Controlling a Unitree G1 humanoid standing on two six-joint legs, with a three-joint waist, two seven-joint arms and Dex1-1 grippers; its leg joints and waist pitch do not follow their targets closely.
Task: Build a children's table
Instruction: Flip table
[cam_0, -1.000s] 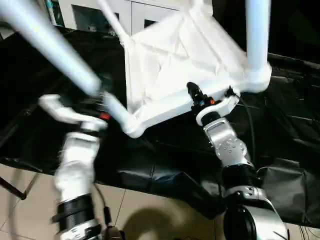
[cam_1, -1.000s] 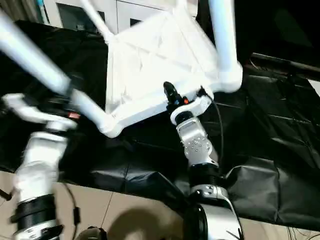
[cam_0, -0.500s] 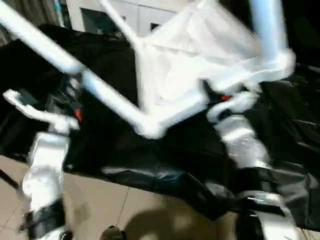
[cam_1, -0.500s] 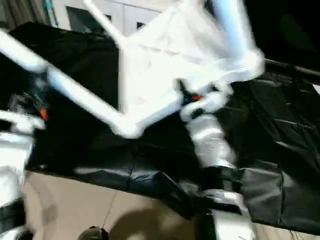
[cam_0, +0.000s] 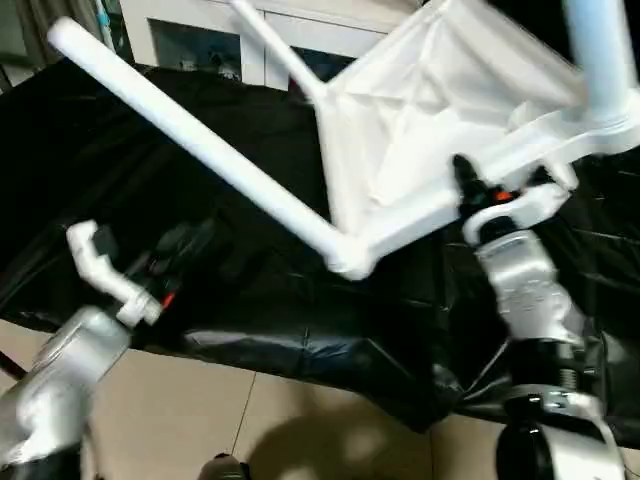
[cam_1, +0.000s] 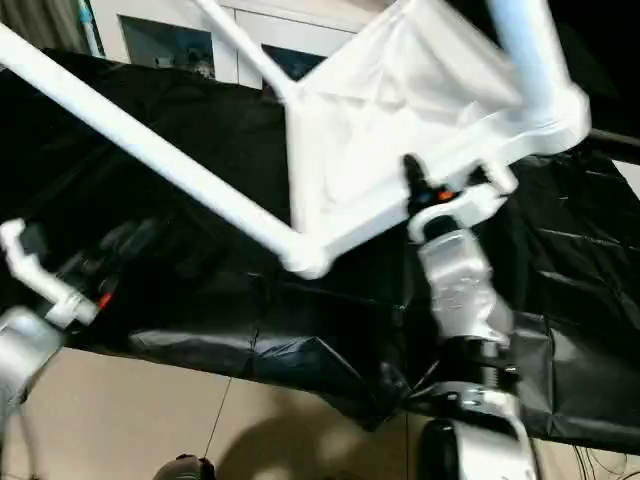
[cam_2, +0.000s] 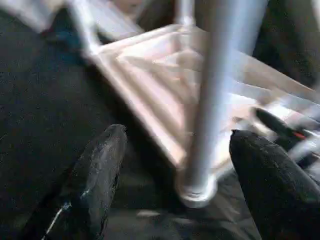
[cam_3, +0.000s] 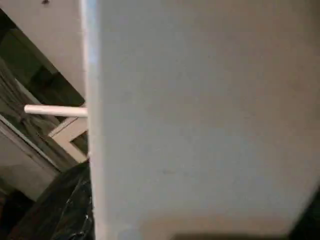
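Clearly the children's table (cam_0: 420, 130) is being carried tipped up off the black-draped tabletop (cam_0: 120, 190), ribbed underside facing the robot, so its legs splay out in the air. The right hand (cam_0: 478, 190) is clamped on the near rim of the white top, close to a corner socket; the right wrist view is filled with blank white plastic, which fits a hand pressed right against the panel. That grip seems to bear the whole load, which would explain the tilt: the piece hangs from one edge.

One long leg (cam_0: 200, 140) runs from the low corner socket (cam_0: 348, 262) out and up, passing above the left hand. Another leg (cam_0: 600, 60) rises just beyond the right hand, and a third thin one (cam_0: 275, 45) shows at the far corner.

The left hand (cam_0: 165, 270) sits low, near the tabletop's front edge and well apart from the leg above it. Its fingers (cam_2: 100, 175) stand wide, holding nothing; in its wrist view the leg crosses between them but farther off, not touched.

I'd judge the legs look seated, with righting the table the likely remaining step. A one-handed hold on a smooth rim could slip.
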